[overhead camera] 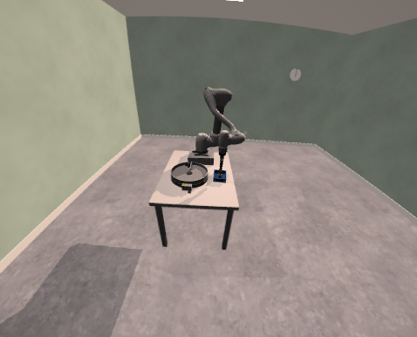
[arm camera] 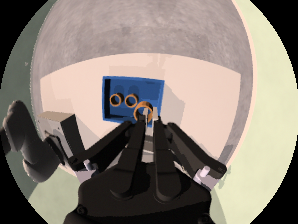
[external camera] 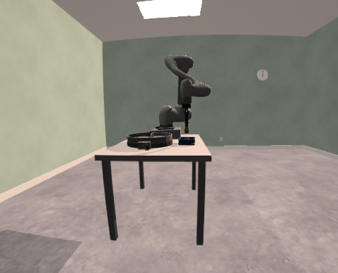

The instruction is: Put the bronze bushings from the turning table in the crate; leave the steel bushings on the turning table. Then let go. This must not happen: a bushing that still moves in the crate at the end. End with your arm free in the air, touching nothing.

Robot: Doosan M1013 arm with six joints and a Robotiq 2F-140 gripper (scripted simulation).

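My gripper [arm camera: 150, 112] is shut on a bronze bushing [arm camera: 143, 112] and holds it straight above the blue crate [arm camera: 133, 99]. Two bronze bushings [arm camera: 123, 100] lie inside the crate. In the top view the gripper [overhead camera: 221, 169] hangs over the crate [overhead camera: 222, 175] at the table's right side, and in the exterior view the gripper [external camera: 187, 130] stands a little above the crate [external camera: 187, 141]. The dark round turning table [overhead camera: 189, 174] sits to the left, with a grey steel bushing [overhead camera: 189, 172] on it.
The arm's base [overhead camera: 201, 157] stands at the back of the pale table [overhead camera: 195, 188], behind the turning table. The table's right edge runs close beside the crate. A small fixture [overhead camera: 186, 187] sticks out at the turning table's front rim.
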